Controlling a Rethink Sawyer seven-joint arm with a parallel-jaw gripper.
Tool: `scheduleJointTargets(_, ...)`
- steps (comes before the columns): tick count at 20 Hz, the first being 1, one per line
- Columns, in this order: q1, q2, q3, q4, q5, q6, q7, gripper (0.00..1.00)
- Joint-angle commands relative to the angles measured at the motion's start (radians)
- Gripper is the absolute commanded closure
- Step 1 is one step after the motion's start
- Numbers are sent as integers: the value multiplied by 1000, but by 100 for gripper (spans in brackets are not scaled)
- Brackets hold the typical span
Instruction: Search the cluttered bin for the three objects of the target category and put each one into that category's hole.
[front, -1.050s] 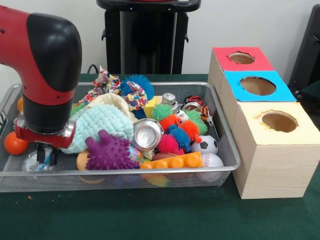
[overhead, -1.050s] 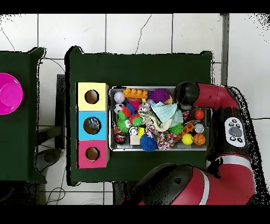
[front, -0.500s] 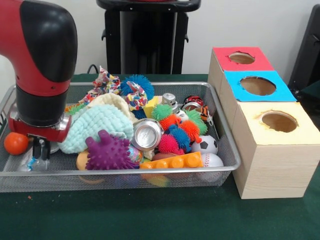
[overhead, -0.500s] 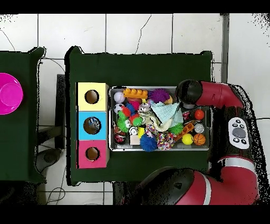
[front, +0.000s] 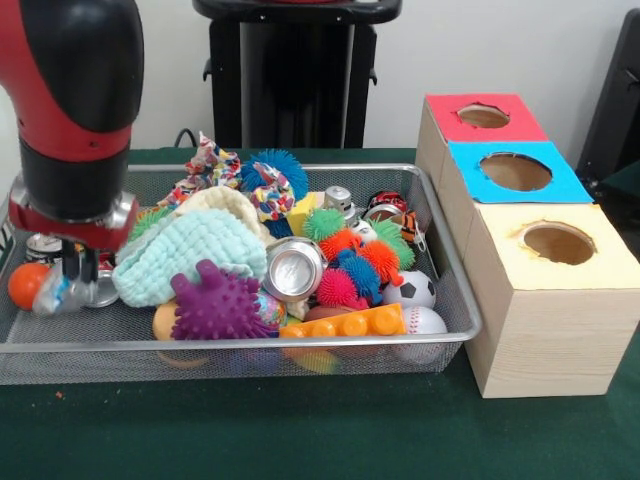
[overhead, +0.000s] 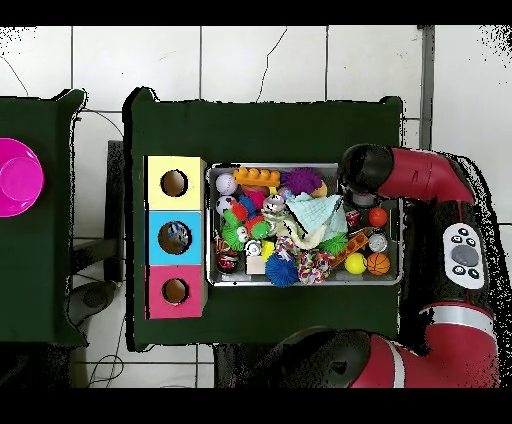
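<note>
My gripper (front: 76, 270) hangs at the left end of the wire bin (front: 250, 345), under the red and black arm. It is shut on a clear crumpled plastic item (front: 52, 292), held just above the bin floor. A silver can (front: 293, 268) lies on its side in the middle of the pile, and a second can (front: 340, 201) stands farther back. Beside the bin stand the three boxes with the red hole (front: 483, 115), blue hole (front: 515, 171) and yellow hole (front: 558, 243). In the overhead view the arm's end (overhead: 358, 172) hides the gripper.
The bin holds a mint cloth (front: 185, 252), a purple spiky toy (front: 215, 303), an orange brick (front: 345, 324), spiky balls, small sports balls and an orange ball (front: 24, 285). A pink bowl (overhead: 18, 177) sits on a separate table in the overhead view.
The arm has risen. The clear plastic item has come up off the bin floor with the gripper.
</note>
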Motion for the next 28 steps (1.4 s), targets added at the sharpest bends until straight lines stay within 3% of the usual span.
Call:
scheduleJointTargets(1,8,-89,45,-7,46,264,-149,100)
scheduleJointTargets(6,16,-124,62,-22,60,338,-122,100)
scheduleJointTargets(13,57,-195,65,51,141,353,39,100)
scheduleJointTargets(20,158,-237,20,128,240,323,256,100)
scheduleJointTargets(28,298,-233,-51,152,354,323,457,100)
